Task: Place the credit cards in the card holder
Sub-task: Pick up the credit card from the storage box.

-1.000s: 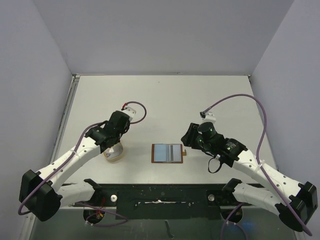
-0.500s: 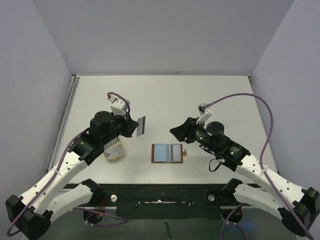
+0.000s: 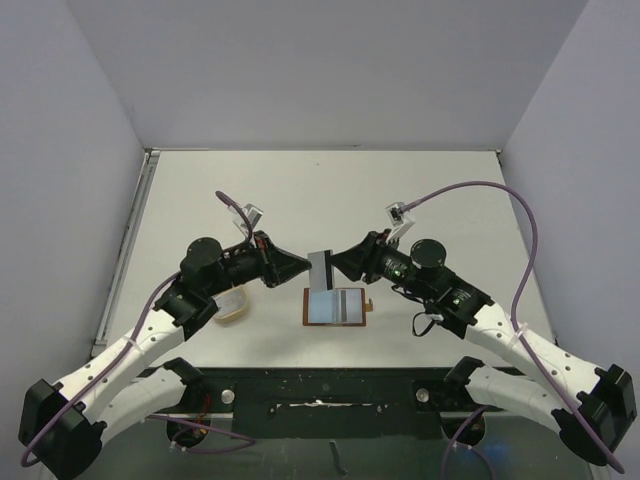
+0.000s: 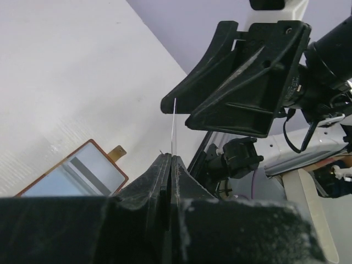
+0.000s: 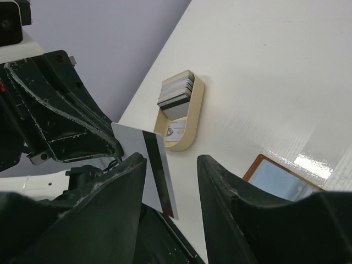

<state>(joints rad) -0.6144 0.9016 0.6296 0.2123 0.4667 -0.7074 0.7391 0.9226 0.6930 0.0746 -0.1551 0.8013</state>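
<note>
The left pincer [image 3: 303, 266] is pressed together, pinching one credit card [image 3: 321, 268] held on edge above the desk [image 3: 420, 190]. The right pincer [image 3: 342, 262] is spread, its fingers flanking the card's free end; contact cannot be determined. The card holder [image 3: 335, 306] lies open at 6 o'clock of the held card. The remaining cards [image 5: 177, 94] are stacked in the tan dish [image 3: 232, 307] at the holder's 9 o'clock.

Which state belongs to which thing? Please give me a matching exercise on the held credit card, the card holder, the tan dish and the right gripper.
1. credit card
2. card holder
3. tan dish
4. right gripper

A. open, close to the card
B. lies unfolded, blue inside up
C. holds a stack of cards
D. pinched in the shut left gripper

Pairs: 1-D, 2-B, 3-C, 4-A.
</note>
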